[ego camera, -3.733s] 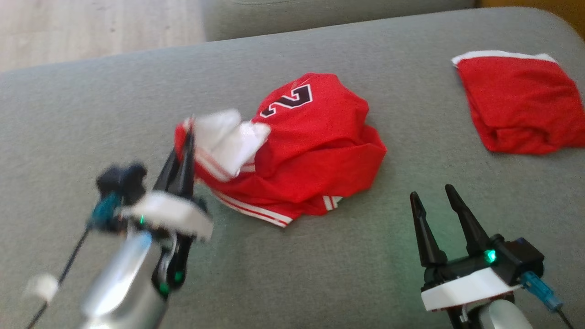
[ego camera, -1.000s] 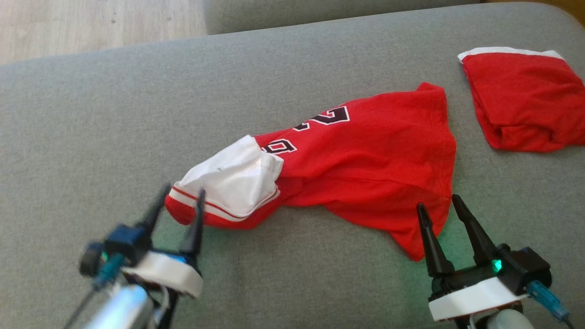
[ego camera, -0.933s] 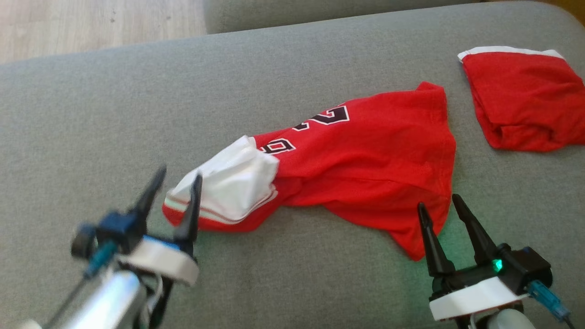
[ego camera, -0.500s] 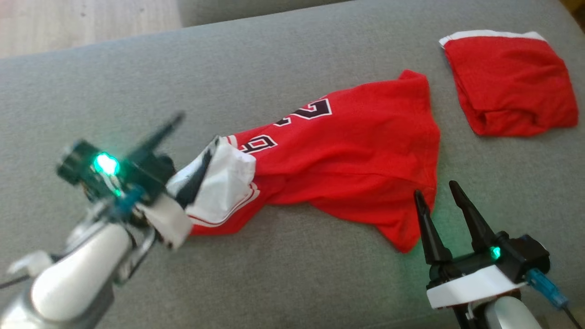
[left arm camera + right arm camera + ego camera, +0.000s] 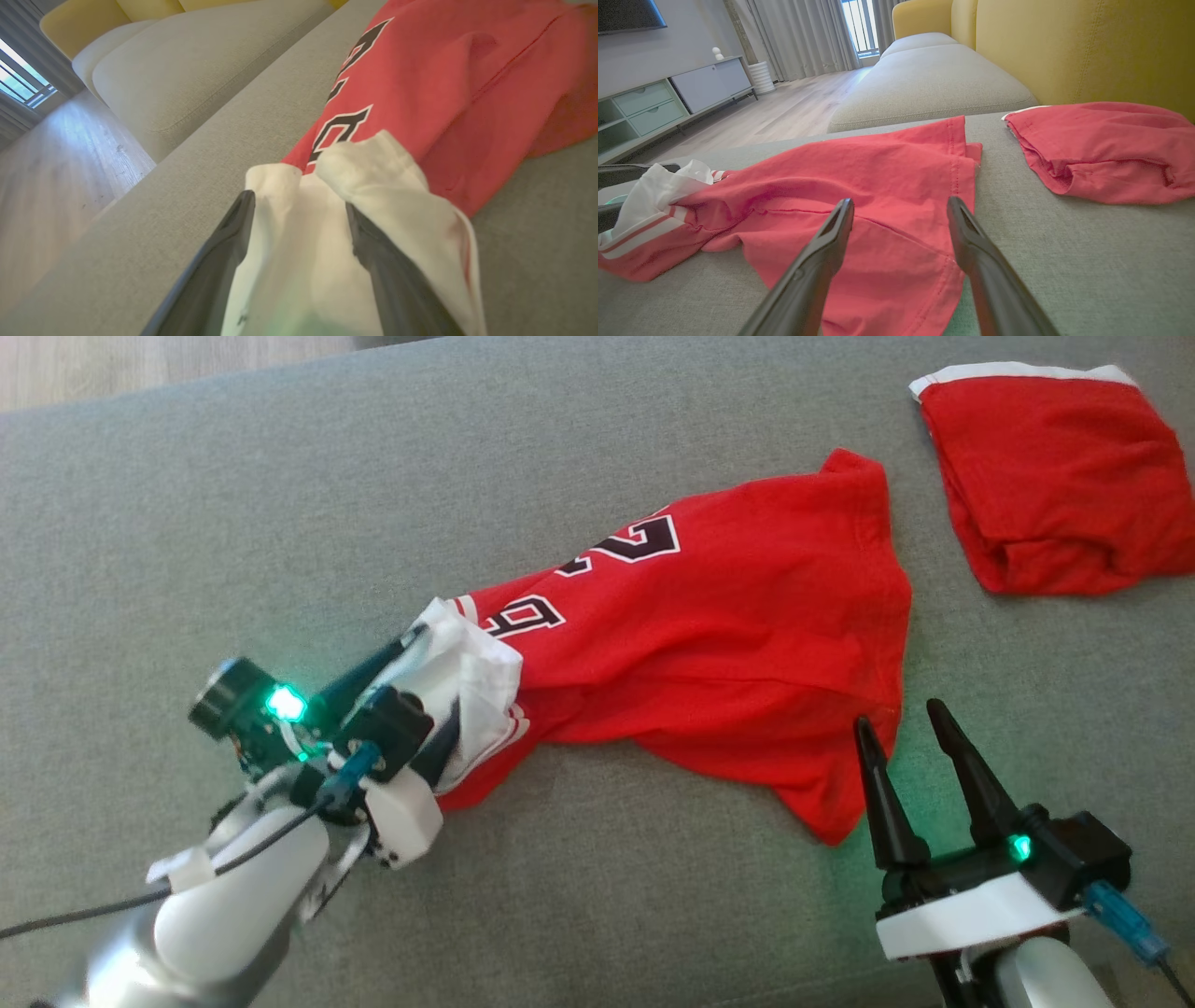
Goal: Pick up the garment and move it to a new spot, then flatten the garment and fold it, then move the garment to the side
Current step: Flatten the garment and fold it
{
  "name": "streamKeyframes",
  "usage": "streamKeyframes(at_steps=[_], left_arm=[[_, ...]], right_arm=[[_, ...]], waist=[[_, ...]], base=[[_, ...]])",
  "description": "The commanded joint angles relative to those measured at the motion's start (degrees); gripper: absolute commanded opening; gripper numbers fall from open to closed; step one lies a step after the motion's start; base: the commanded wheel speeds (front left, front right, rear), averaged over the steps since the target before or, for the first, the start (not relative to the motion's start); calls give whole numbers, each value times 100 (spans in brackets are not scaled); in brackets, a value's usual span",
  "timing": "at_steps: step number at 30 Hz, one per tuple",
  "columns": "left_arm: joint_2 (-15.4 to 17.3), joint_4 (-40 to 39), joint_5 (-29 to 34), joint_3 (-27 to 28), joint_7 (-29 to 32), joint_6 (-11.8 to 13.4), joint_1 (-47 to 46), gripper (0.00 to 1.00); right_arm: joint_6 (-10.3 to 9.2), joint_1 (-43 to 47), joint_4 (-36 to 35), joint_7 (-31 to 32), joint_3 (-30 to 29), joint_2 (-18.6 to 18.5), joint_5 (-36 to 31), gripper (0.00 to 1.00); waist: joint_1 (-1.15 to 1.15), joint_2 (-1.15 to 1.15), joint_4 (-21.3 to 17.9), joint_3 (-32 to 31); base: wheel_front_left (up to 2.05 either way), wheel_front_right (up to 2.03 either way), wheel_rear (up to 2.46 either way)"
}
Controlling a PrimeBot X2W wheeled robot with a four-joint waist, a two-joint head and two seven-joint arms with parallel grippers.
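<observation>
The red jersey with black numerals and a white sleeve (image 5: pixel 728 644) lies stretched across the grey fabric sofa cushion (image 5: pixel 280 504). The left hand (image 5: pixel 299 205), at the jersey's 8 o'clock end, stands wide astride the sleeve. The right hand (image 5: pixel 898 714), wide and empty, sits at its 5 o'clock hem. A folded red cloth (image 5: pixel 1055 485) lies at 2 o'clock.

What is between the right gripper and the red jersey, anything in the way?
Nothing visible. The right gripper is open, its fingers pointing at the near hem corner of the jersey, with bare sofa cushion beside it. The folded red garment lies apart, farther off to the right.
</observation>
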Motion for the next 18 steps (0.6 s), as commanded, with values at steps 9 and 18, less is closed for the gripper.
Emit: streamKeyframes(at_steps=[9,18], left_arm=[[-126,362,181,254,-136,389,-498,100],[-221,562,125,247,-363,482,-466,0]], right_arm=[[-5,-210,-152,-62,172,-63,-18,100],[-5,-176,-154,-62,141,-70,-23,100]], waist=[[-1,0,6,25],[-1,0,29,-33]], base=[[0,0,0],[0,0,0]])
